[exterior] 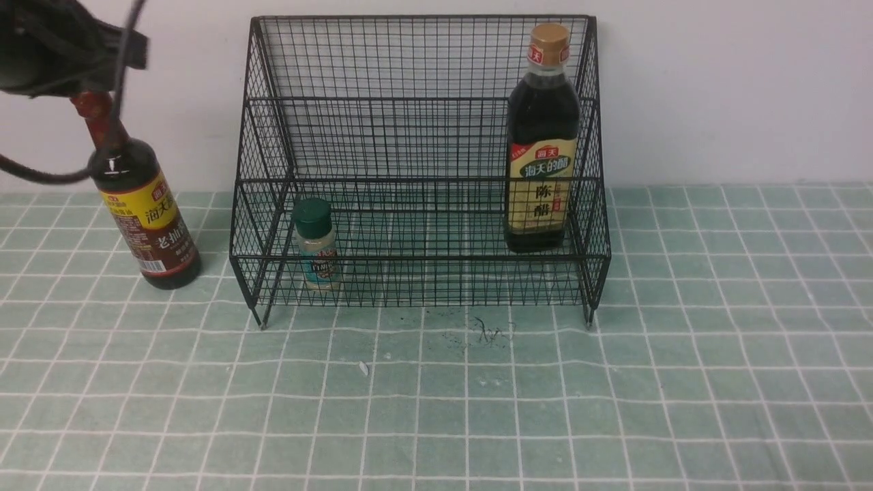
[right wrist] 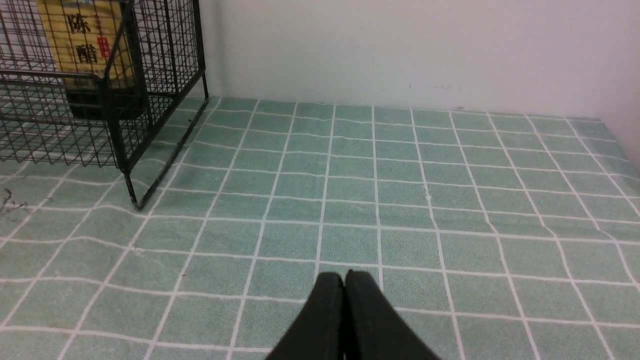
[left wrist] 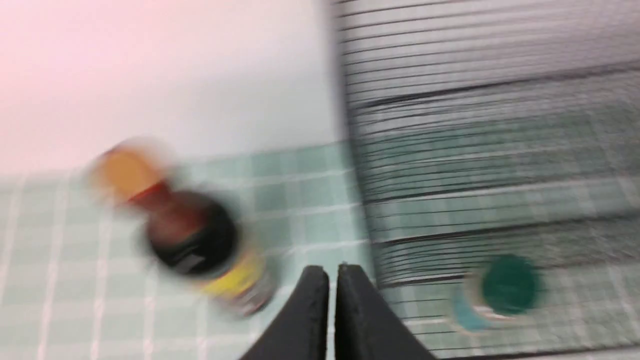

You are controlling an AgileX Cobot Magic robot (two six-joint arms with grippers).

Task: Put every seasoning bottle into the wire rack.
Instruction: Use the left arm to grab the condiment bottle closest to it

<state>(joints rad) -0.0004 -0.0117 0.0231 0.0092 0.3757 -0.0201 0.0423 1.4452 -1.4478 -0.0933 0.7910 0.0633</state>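
Standing on a green checked cloth (exterior: 716,341) against a white wall (exterior: 716,88), the wire rack (exterior: 269,136) occupies the centre of the front view. The tan-capped bottle (exterior: 542,150) stands upright inside the rack at its right end, close to the right side mesh. The green-capped shaker (exterior: 316,245) stands upright inside near the left front corner, lower than the tall bottle; which tier carries each is hard to judge through the mesh. The red-necked bottle (exterior: 146,218) is outside the rack, on the cloth just to its left, tilted with its neck leaning toward the robot's left. Its cap is hidden behind the dark body of the left arm (exterior: 41,48) in the upper left corner. In the blurred left wrist view, the left gripper (left wrist: 332,270) has its fingers together with nothing between them, and the red-necked bottle lies beside them, apart from the tips. The right gripper (right wrist: 344,275) is likewise closed and empty, hovering over bare cloth to the right of the rack, well apart from all three bottles.
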